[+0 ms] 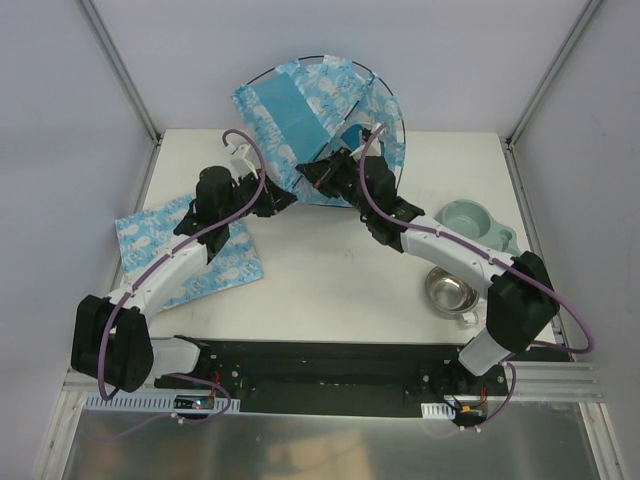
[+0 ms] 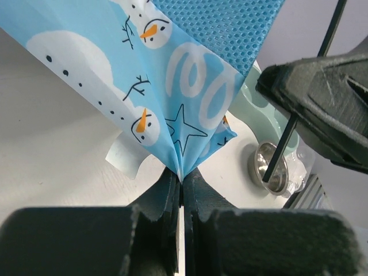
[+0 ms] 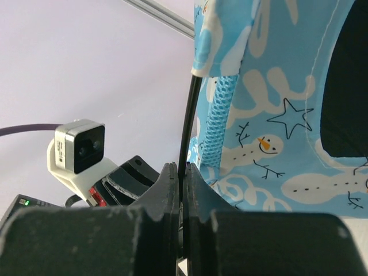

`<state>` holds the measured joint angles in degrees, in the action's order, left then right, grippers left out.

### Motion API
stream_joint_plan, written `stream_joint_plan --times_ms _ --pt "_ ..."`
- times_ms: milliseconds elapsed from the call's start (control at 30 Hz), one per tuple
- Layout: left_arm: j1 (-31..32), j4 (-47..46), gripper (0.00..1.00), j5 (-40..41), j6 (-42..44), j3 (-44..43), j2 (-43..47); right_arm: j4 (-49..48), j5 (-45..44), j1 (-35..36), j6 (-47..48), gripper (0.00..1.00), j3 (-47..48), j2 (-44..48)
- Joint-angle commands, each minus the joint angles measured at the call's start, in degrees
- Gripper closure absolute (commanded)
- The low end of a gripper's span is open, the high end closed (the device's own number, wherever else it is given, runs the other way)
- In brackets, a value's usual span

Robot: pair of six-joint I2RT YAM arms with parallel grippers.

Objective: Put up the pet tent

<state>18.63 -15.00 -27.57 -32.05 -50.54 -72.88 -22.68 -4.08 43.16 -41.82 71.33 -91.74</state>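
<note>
A flat blue mat (image 1: pixel 185 258) with white print lies on the left side of the white table (image 1: pixel 330 285). On the right side sits a pale green dish (image 1: pixel 470 222), with a steel bowl (image 1: pixel 452 292) just beside it, nearer the table's front edge.

no words, numbers or brand marks can be read in any view. the pet tent (image 2: pixel 190 86) bears only printed snowmen, stars and loops; its small white tag (image 2: pixel 123 158) looks blank.
</note>
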Motion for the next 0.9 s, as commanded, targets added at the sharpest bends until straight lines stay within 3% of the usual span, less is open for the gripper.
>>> stream_joint_plan --times_ms 0,867 --pt "-0.4 2.2 1.0 -6.1 3.1 2.7 3.8 -9.1 -11.6 -5.6 -0.2 1.0 2.1 0.3" --pt "-1.8 1.3 1.0 -9.5 2.9 4.8 4.5 -14.5 -18.1 -6.9 -0.5 1.0 4.1 -2.7"
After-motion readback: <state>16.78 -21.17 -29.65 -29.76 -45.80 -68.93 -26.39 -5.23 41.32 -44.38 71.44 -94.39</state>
